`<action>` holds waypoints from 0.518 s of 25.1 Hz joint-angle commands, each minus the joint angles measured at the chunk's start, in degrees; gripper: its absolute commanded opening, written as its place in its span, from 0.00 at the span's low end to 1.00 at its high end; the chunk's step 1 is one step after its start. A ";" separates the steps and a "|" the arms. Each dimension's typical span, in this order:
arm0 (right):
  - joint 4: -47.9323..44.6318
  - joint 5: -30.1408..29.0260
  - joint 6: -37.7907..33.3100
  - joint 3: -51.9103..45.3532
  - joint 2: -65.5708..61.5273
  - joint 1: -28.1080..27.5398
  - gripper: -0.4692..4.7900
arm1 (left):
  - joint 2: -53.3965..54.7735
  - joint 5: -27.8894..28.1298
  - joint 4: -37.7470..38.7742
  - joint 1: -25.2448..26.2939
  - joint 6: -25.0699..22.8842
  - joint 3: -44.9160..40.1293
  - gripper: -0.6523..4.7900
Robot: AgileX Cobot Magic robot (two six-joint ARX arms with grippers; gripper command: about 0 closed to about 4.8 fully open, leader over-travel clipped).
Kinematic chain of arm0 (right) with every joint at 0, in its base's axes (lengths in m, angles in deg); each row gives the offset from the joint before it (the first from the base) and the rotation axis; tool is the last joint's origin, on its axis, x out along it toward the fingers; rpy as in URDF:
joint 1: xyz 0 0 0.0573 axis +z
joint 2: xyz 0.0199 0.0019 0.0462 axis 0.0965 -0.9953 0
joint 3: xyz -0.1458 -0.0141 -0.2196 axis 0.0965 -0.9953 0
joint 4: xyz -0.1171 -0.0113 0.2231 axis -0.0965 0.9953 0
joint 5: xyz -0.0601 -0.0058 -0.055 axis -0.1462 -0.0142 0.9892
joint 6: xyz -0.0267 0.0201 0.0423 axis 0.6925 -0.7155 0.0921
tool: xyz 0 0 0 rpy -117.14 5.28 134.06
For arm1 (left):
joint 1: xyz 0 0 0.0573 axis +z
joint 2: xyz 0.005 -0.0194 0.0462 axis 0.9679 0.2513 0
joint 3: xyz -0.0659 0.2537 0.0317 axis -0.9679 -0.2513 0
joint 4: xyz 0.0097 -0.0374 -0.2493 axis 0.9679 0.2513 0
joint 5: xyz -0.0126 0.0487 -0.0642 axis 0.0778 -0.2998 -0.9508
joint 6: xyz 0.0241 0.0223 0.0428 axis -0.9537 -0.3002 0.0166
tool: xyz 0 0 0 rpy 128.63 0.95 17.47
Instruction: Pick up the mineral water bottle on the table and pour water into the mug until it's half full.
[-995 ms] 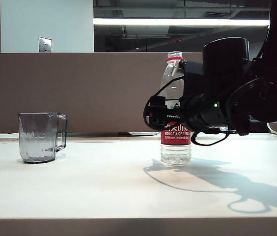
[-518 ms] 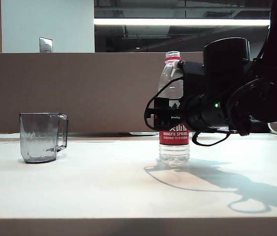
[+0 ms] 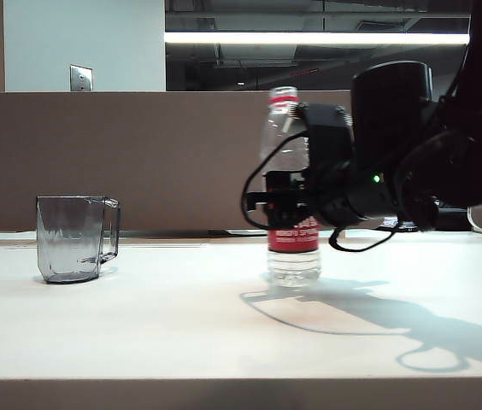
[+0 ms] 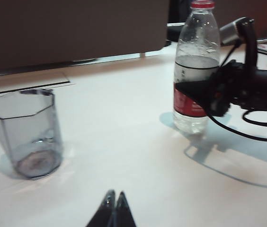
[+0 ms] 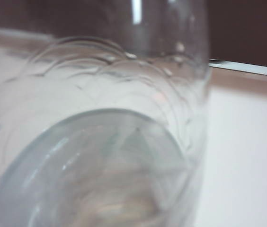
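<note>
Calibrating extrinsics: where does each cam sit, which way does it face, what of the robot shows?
Exterior: low at table edge, side-on; right gripper at the bottle, mug left.
Left wrist: above the table, looking at mug and bottle; left gripper tips together.
Right wrist: pressed against the bottle; no robot parts.
Shared: bottle in all.

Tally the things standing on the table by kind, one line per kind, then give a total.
Mineral water bottle: 1
Mug: 1
Total: 2
</note>
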 commanded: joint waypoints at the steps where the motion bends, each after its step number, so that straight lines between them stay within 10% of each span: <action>1: 10.56 -3.23 7.28 6.99 2.14 0.96 0.56 | 0.02 -0.22 -0.50 5.27 -0.02 0.20 0.11; 8: 30.62 -7.19 18.53 25.11 0.70 1.64 0.56 | 0.02 0.00 -0.52 19.74 -0.02 0.17 0.11; 13: 42.77 -9.94 24.74 35.56 -2.21 2.27 0.56 | 0.02 -0.09 -0.52 20.79 -0.02 0.17 0.11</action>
